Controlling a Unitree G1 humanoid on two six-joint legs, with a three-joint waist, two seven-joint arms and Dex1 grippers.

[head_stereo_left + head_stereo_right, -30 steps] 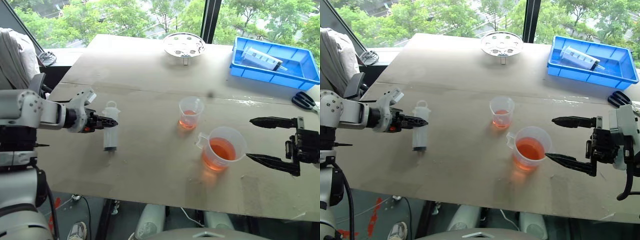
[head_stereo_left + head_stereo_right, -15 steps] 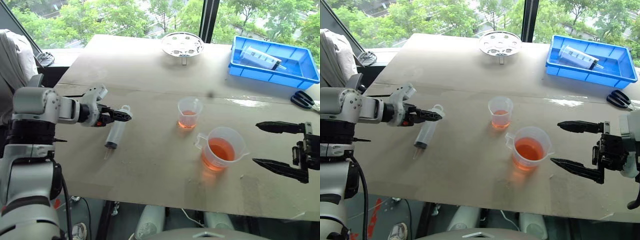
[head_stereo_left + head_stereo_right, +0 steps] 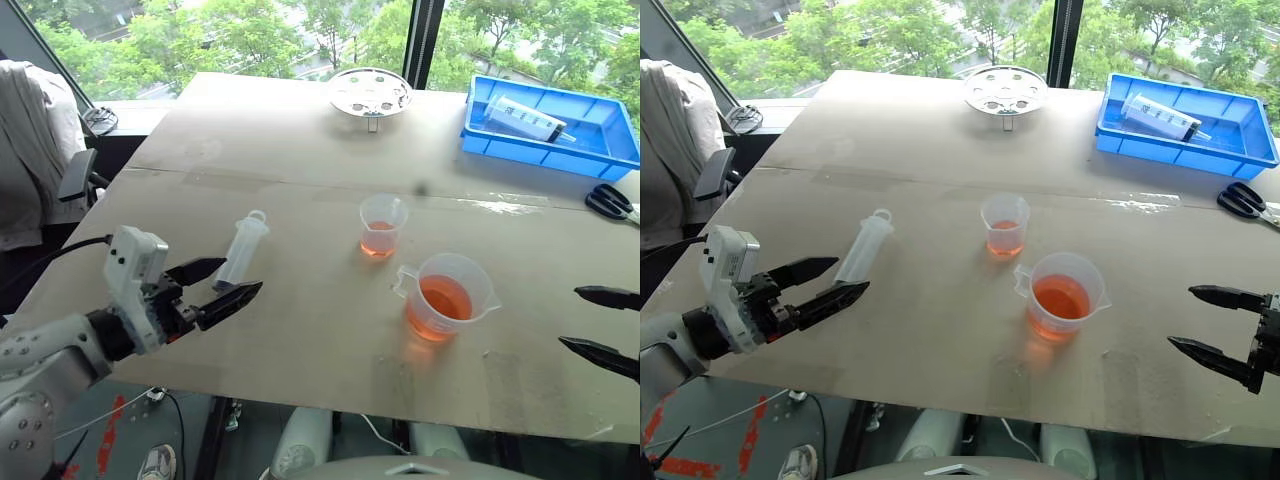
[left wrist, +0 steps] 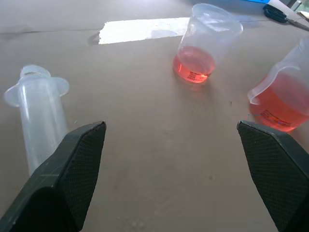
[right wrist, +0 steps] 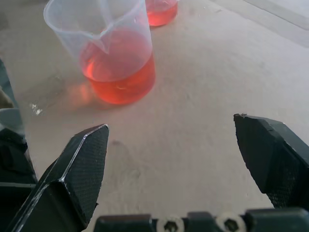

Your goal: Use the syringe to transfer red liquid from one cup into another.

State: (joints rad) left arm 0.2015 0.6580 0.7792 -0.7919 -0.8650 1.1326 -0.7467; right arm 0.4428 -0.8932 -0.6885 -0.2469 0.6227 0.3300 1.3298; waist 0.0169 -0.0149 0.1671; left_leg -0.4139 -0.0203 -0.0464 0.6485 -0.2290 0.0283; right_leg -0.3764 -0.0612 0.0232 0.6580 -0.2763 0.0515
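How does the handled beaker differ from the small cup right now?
The beaker is wider than the small cup and has a side handle and pour spout; the small cup is plain and tapered. The beaker holds more red liquid than the small cup. The beaker stands nearer the table's front edge, the small cup farther back. Both are clear, upright and untouched.

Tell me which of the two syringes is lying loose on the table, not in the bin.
The clear syringe beside the open left pincer, ring end pointing away. The fatter whitish syringe with printed markings lies in the blue tray at the far right.
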